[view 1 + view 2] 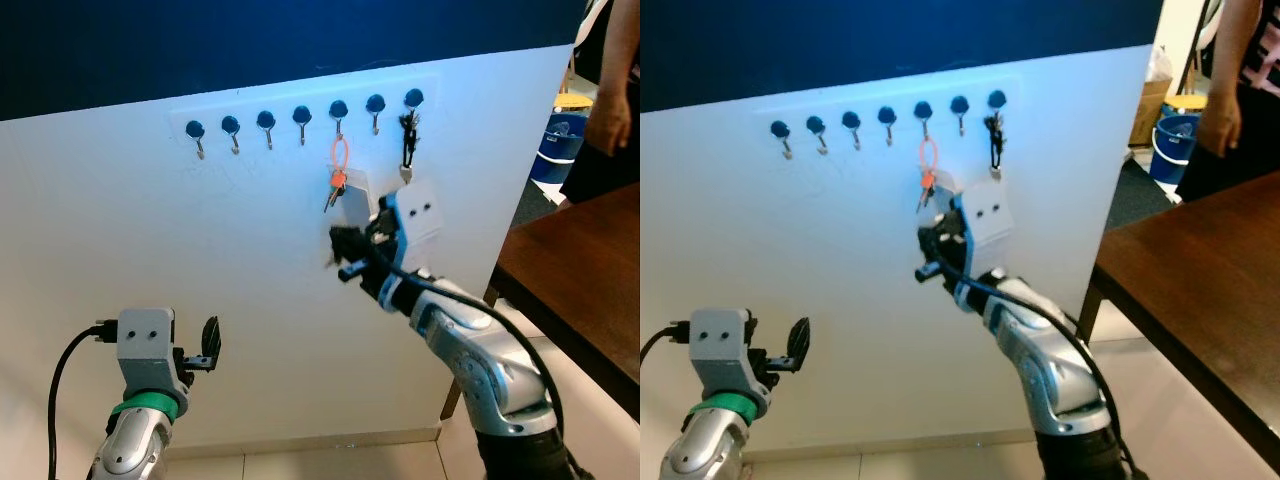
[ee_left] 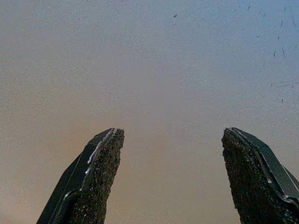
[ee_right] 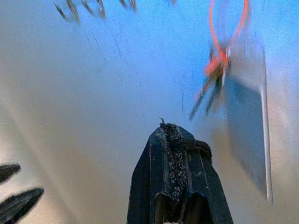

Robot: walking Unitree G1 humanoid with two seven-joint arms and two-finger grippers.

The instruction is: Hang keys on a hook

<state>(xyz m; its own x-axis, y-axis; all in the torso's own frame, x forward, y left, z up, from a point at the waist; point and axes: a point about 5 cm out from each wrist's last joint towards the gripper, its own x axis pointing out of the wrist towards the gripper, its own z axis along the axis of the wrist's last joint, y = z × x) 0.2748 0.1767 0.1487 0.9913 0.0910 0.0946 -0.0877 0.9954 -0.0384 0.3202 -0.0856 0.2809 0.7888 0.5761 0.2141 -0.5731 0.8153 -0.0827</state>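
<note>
White wall panel [image 1: 150, 230] carries a row of seven dark-capped hooks [image 1: 302, 120] under a dark blue band. Keys on an orange loop [image 1: 339, 152] hang from the fifth hook from the robot's left [image 1: 338, 112]; the key bunch [image 1: 333, 190] dangles below the loop with a pale rectangular tag [image 1: 353, 200] beside it. Second set with a black strap [image 1: 408, 140] hangs from the seventh hook, the last one on the robot's right. Right end effector [image 1: 345, 255] is raised in front of the panel, just below the orange key set, close to it but contact can't be confirmed; image is blurred there. In the right wrist view its fingers [image 3: 180, 179] sit pressed together with nothing between them, keys [image 3: 212, 88] hanging free past the tip. Left end effector [image 1: 205, 345] is low on the robot's left, well apart from the hooks, facing bare panel; in the left wrist view its fingers [image 2: 96, 182] are spread wide, nothing between them. Dark wooden table [image 1: 580, 270] stands to the robot's right. A person's arm [image 1: 612, 95] shows at the right edge, blue bucket [image 1: 555, 145] on the floor behind.
</note>
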